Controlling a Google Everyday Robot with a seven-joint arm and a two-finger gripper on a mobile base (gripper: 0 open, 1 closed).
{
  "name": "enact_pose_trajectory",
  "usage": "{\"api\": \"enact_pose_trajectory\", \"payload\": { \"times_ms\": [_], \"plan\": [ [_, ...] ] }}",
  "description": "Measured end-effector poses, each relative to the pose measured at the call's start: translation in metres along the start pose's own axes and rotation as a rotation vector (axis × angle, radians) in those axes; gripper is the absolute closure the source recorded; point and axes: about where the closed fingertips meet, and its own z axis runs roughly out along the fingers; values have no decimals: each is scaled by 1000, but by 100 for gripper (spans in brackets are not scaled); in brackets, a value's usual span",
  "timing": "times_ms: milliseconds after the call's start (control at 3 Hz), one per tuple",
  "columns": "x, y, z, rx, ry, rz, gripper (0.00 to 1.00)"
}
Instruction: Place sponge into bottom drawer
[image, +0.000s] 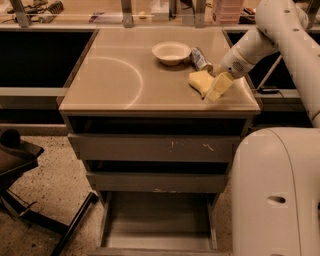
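The pale yellow sponge (199, 80) lies on the cabinet top (115, 75), near its right front corner. My gripper (218, 89) reaches down from the right and sits on the sponge's right side, touching or overlapping it. The bottom drawer (157, 220) is pulled out below, showing a plain grey floor with nothing in it.
A white bowl (171, 52) and a silver can (201, 59) lying on its side sit just behind the sponge. Two upper grey drawers (155, 147) are slightly open. A dark chair base (30, 200) stands at the lower left. My white body (275, 195) fills the lower right.
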Motion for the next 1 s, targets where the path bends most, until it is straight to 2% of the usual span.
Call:
{"api": "enact_pose_trajectory", "payload": {
  "times_ms": [333, 667, 1000],
  "plan": [
    [-2, -1, 3, 2, -2, 3, 0],
    [-15, -4, 3, 41, -39, 85, 0],
    [-16, -7, 7, 51, -46, 115, 0]
  ]
}}
